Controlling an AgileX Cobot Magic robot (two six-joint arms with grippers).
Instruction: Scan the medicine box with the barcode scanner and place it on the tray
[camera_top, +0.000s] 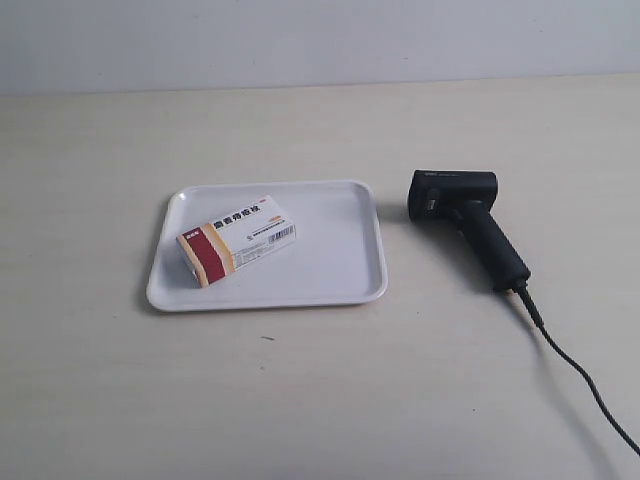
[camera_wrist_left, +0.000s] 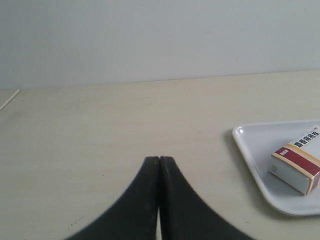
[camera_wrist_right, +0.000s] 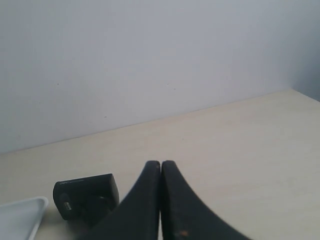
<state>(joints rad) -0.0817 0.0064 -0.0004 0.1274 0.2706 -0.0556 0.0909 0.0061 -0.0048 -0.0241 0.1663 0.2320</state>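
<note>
Exterior view shows me the medicine box (camera_top: 237, 240) lying flat inside the tray (camera_top: 340, 270), name side up, with the barcode scanner (camera_top: 466, 222) on the counter (camera_top: 100, 380) just beside the tray's edge. Both left fingers (camera_wrist_left: 159, 200) and right fingers (camera_wrist_right: 160, 200) sit pressed closed, holding nothing. My worry: the scanner's cable (camera_top: 580, 375) could drag and twist it when lifted, and the light white carton with its red band may slide on the smooth tray.
</note>
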